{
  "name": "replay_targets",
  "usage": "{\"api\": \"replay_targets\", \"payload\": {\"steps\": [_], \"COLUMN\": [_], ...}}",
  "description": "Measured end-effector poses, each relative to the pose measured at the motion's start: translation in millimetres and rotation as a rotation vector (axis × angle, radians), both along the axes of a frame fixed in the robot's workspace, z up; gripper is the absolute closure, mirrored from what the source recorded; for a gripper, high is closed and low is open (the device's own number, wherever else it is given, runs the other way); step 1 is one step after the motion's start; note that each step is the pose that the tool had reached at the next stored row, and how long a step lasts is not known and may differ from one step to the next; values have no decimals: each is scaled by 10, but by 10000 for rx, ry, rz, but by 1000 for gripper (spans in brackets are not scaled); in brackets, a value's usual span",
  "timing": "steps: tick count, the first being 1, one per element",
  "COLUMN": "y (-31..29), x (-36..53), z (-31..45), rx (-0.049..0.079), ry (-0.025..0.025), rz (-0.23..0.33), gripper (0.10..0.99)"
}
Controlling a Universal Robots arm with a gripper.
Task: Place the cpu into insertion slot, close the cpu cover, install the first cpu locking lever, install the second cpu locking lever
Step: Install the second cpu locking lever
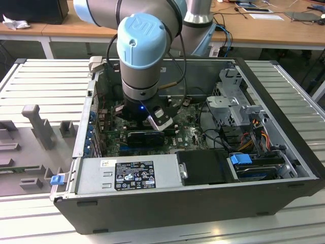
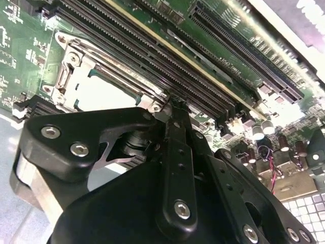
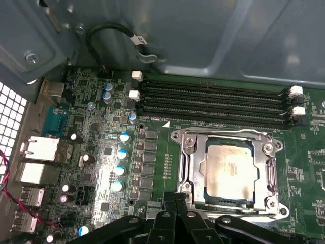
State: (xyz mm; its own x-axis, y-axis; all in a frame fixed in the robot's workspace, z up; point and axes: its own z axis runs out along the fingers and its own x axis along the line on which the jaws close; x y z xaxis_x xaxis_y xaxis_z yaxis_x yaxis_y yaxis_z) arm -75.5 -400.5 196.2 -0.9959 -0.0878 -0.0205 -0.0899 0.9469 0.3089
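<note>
Black gripper [image 3: 175,223] linkages crowd the foreground in both wrist views, hanging low over the green circuit board [image 3: 101,147] inside an open computer case [image 1: 284,168]. Its fingertips look drawn close together with nothing between them, though I cannot tell for certain. Just beyond, the cpu [image 3: 231,170] lies flat in the insertion slot [image 3: 200,175], its pale metal top showing through the window of the cpu cover [image 3: 269,173], which sits down over it so the chip stays seated. Long black memory slots [image 3: 213,104] run behind the socket. In the exterior view, the arm [image 1: 144,56] reaches straight down into the case.
</note>
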Motion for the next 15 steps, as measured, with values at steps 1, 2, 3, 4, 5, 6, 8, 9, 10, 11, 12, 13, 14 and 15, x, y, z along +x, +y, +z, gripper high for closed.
{"api": "replay_targets", "payload": {"steps": [1, 2, 3, 4, 5, 6, 8, 9, 10, 11, 12, 13, 14, 15], "y": [5, 4, 4, 4, 5, 5, 5, 4, 5, 5, 5, 5, 5, 5], "x": [-2, -4, -5, -8, -12, -14, -20, -20, -20, -20, -20, -20, -20, -20], "z": [-16, -21, -21, -19, 1, 28, 101, 131, 181, 223, 252, 278, 307, 345], "rx": [14, 14, 13, 17, 28, 34, 30, 30, 29, 29, 28, 30, 29, 28], "ry": [0, 1, 2, 2, -1, -2, 0, 0, 1, 1, 1, 1, 1, 1], "rz": [0, 1, 0, -1, -1, -2, -1, 0, 0, 0, 0, 0, 0, -1], "gripper": [980, 980, 980, 980, 980, 980, 980, 980, 980, 980, 980, 980, 980, 980]}}
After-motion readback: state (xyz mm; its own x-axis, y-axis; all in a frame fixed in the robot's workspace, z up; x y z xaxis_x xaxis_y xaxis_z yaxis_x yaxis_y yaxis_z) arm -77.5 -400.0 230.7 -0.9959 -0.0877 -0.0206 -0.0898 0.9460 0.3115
